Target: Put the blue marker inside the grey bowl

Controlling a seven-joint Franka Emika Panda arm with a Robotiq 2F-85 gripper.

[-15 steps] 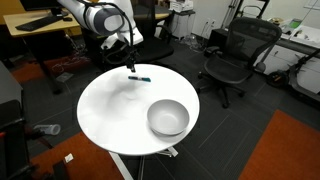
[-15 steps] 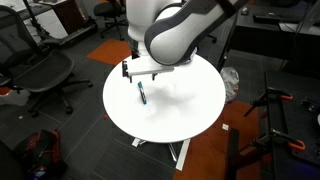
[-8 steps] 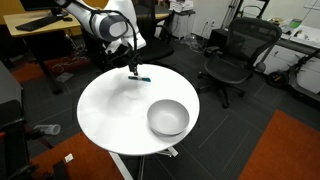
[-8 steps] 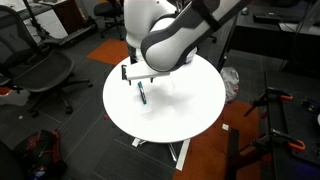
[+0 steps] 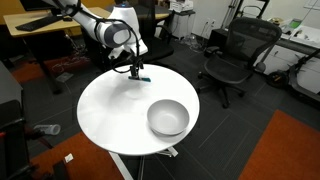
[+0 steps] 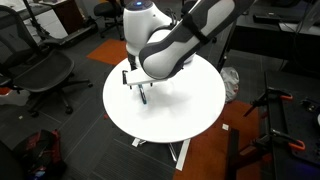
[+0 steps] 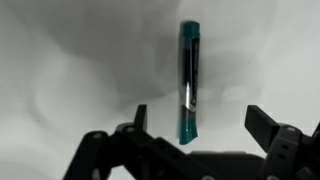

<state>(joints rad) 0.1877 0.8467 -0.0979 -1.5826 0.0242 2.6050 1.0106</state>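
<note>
Wrist view: the gripper point(image 7: 196, 114) is spread wide. We see a dark finger point(image 7: 262, 122) low on one side of the picture and its partner low on the other, with a broad stretch of pale tabletop point(image 7: 80, 60) between them. Nothing is pinched. The blue marker point(image 7: 189, 80) lies flat on the table and runs straight up the picture, a dark body with a teal end at top and bottom. Its lower end sits in the gap between the fingers, closer to the finger on the picture's left, and we see bare table between the pen and each finger, so no contact.

Exterior views: in both, the arm reaches over the round white table point(image 5: 110, 110) and the gripper point(image 5: 134, 70) points downward, low over the far edge region of the top. The marker point(image 5: 141, 77) shows as a short dark sliver just beside the fingertips, lying on the surface. From the other side the gripper point(image 6: 136, 82) hangs just above the marker point(image 6: 143, 95), with the bulky arm body filling the space behind it. We cannot tell from these views whether the fingertips touch the tabletop point(image 6: 190, 100).

The grey bowl point(image 5: 168, 125) stands upright on the near side of the table, well apart from marker and gripper. Its inside looks empty. In one exterior view the arm hides it.

Around the table there is a black office chair point(image 5: 235, 55) and a patch of orange carpet point(image 5: 290, 150).
</note>
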